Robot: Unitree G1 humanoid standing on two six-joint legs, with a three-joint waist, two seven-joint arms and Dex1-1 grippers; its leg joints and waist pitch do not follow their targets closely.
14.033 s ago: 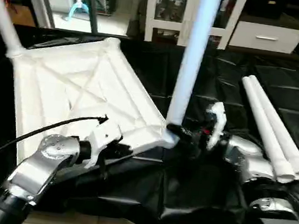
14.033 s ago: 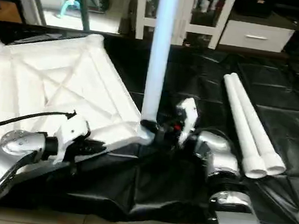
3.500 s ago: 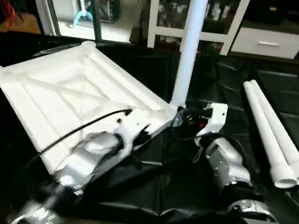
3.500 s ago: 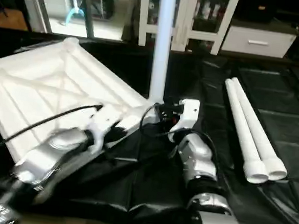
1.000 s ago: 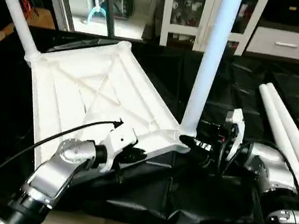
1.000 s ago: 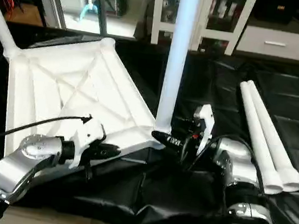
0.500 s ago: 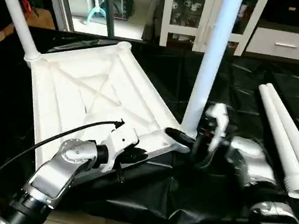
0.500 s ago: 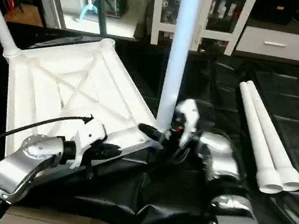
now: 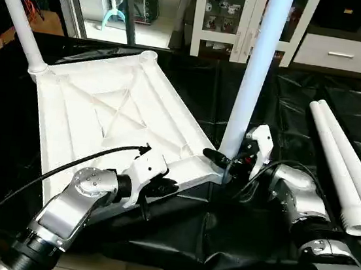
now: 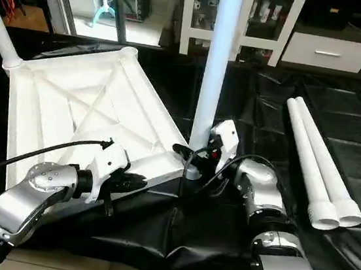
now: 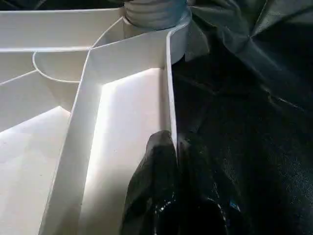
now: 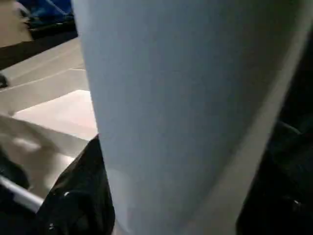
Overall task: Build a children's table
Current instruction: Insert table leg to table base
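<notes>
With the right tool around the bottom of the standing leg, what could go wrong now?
The right tool straddles the upright leg just above its socket; a sideways pull could tilt it loose. The left tool pinches only the tabletop's thin rim, so the top may slip or twist. Two loose legs could roll.

1 tabletop (image 9: 103, 119), 2 legs fitted (image 9: 258, 65) (image 9: 14, 12), 2 loose (image 9: 338, 167).

The tabletop (image 9: 104, 116) lay underside up at the left, with one leg (image 9: 258, 65) upright in its near right corner and another (image 9: 17, 16) in its far left corner. Two loose legs (image 9: 341, 165) lay side by side, well apart at the right.
</notes>
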